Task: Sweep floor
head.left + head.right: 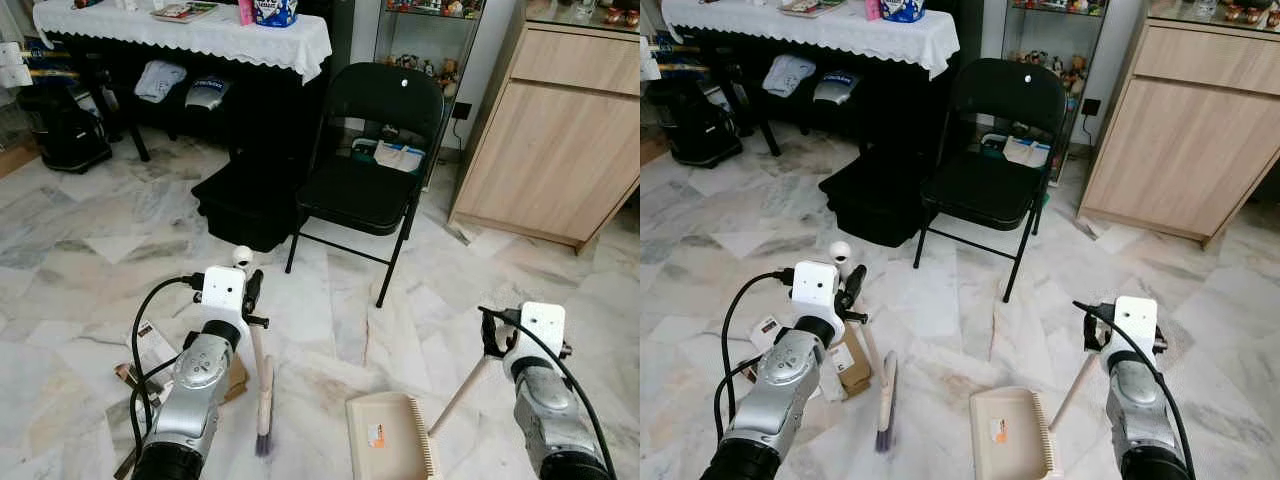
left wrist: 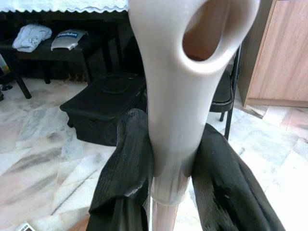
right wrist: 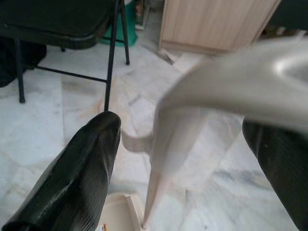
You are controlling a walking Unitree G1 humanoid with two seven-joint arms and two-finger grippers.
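Left gripper (image 2: 168,163): fingers pinched on the upper handle of the broom (image 1: 262,400), just under its hanging loop; held near upright so the bristles meet the marble floor (image 1: 90,250) ahead of the left arm, ready for a stroke.

Right gripper (image 3: 178,159): around the slanted handle of the dustpan (image 1: 392,440); whether clamped or spread, cannot tell. Pan flat on the floor between the arms, comb edge to the right, mouth placed, presumably, to receive sweepings; tray bare save an orange label.

Paper scraps and small box (image 1: 845,365) beside the left arm: likely debris.

Folding chair (image 1: 370,150) beyond, its seat empty.
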